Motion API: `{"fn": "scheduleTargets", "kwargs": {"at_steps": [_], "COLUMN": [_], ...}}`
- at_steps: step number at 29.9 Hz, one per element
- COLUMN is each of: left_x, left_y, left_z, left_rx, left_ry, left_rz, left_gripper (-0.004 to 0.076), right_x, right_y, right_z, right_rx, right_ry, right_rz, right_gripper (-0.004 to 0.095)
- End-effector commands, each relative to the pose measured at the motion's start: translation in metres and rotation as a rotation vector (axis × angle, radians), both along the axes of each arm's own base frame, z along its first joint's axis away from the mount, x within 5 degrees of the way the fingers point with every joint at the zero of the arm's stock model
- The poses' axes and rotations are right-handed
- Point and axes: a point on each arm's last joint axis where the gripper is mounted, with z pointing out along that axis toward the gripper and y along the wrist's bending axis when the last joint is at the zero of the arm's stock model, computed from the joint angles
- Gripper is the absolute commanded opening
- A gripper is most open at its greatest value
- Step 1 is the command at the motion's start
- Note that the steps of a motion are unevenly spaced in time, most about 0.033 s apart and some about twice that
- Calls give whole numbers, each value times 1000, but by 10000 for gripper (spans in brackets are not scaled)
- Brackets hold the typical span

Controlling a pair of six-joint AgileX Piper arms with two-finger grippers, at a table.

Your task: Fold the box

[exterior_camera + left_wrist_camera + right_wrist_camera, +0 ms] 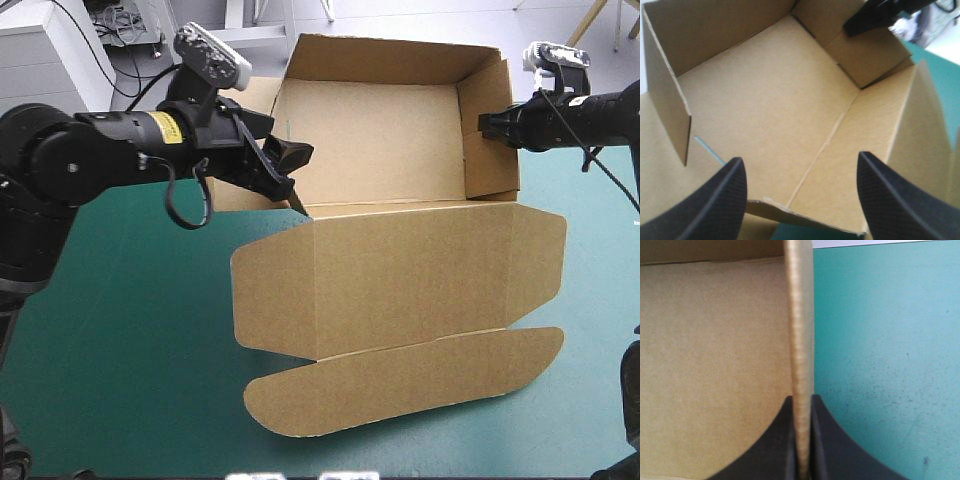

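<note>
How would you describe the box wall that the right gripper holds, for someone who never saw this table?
On the teal-green table stands the brown box, tray at the far side, lid flat toward the near edge. The wall is the tray's right side, upright; it alone is pinched by the right gripper.

A: Place type, quick?
B: Robotics lab, bench setup. Two black robot arms (90, 150) reach over a teal-green table cover (110, 340). The left gripper (292, 180) and right gripper (487, 125) are at a brown box (380, 140).
A: Anything off the table?
B: Beyond the left gripper, past the far edge, a pale cabinet (45, 50) and a tangle of cables (125, 22). Farther off, between the two grippers, white frame legs (262, 32) on a plain grey floor (420, 15). Beyond the right gripper, light wooden legs (600, 15).
</note>
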Motion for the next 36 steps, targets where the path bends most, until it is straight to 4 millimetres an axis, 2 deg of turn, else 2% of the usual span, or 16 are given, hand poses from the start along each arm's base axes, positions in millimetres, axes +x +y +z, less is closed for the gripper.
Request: {"fn": "scheduleTargets", "kwargs": {"at_steps": [1, 4, 8, 12, 19, 22, 26, 29, 30, 36], "left_x": [-4, -3, 4, 14, 22, 27, 40, 55, 61, 86], "left_y": [-1, 3, 18, 48, 107, 134, 164, 194, 206, 235], "left_z": [20, 27, 29, 25, 32, 27, 4, -26, -40, -113], "left_rx": [10, 41, 147, 283, 250, 276, 315, 322, 295, -38], "left_ry": [-136, -171, -229, -210, -178, -147, -36, 67, 107, 339], "left_rz": [94, 138, 258, 451, 631, 725, 769, 844, 868, 740], "left_gripper": [451, 451, 451, 451, 443, 443, 443, 443, 442, 440], "right_x": [-11, -10, -5, 3, 11, 11, 10, 10, 10, 10], "right_y": [1, 2, 2, 1, 1, 2, 5, 8, 9, 14], "right_z": [28, 24, 18, 9, 0, 0, 1, 4, 5, 6], "right_rx": [42, 3, -7, -1, 19, 23, 49, 89, 104, 159], "right_ry": [-101, -86, -61, -36, -7, -10, -15, -27, -27, -37], "right_rz": [-37, -49, -54, -64, -60, -55, -27, -9, -3, 39], "right_gripper": [-17, -17, -17, -18, -18, -18, -19, -19, -19, -19]}}
